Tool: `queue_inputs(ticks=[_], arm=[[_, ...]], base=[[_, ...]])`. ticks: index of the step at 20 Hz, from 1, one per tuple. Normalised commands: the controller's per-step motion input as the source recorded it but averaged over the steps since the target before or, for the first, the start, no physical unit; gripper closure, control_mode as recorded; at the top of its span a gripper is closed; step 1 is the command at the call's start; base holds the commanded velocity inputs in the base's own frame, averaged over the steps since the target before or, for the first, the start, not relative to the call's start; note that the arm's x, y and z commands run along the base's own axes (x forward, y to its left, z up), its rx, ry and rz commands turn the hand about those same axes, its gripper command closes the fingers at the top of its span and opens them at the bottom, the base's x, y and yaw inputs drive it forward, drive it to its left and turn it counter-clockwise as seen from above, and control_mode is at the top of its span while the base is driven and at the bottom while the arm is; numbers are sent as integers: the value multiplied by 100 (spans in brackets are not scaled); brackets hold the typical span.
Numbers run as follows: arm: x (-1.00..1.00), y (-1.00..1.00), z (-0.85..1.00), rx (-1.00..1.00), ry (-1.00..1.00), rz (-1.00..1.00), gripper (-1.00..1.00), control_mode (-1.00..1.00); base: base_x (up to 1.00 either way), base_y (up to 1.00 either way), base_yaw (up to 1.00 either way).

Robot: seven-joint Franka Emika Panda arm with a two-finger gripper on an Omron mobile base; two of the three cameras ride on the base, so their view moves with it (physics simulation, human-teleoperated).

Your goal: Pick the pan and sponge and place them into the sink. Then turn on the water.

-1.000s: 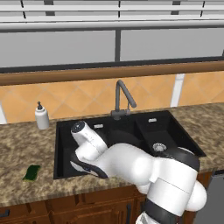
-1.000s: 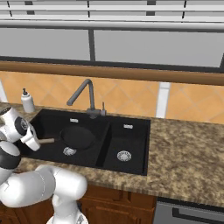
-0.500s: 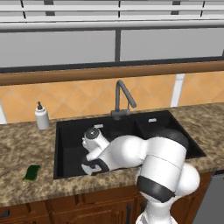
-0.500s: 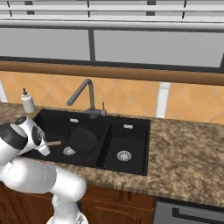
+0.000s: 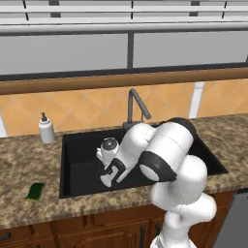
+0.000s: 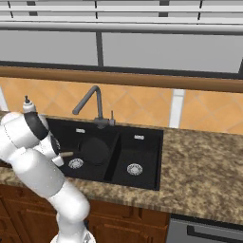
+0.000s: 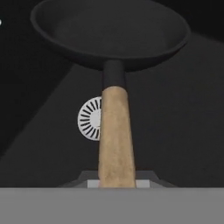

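- The pan is hanging over the sink's left bowl, its wooden handle running straight back to the gripper; whether it is touching the bowl floor I cannot tell.
- The gripper is closed on the handle's near end, judging by how the handle is sitting in the hand view.
- The round silver drain is showing just beneath the handle, so the pan is sitting above the bowl's right side.
- By my reading, the pan's step is almost done: only the release is left.
- The sponge is lying on the counter left of the sink, well apart from the gripper, not yet picked.
- The faucet is giving no water; that step is also waiting.
- The right bowl is holding nothing but its drain.
- A soap bottle is standing at the far left of the counter.
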Motion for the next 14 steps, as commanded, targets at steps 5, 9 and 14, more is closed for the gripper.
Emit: queue_inputs(ticks=[5, 9, 14], arm=[[51, 9, -18, 0, 3, -13, 100, -100], [34, 12, -30, 0, 8, -21, 100, -100], [1, 16, -45, 0, 6, -21, 100, -100]], base=[[0, 0, 0], [0, 0, 0], [0, 0, 0]])
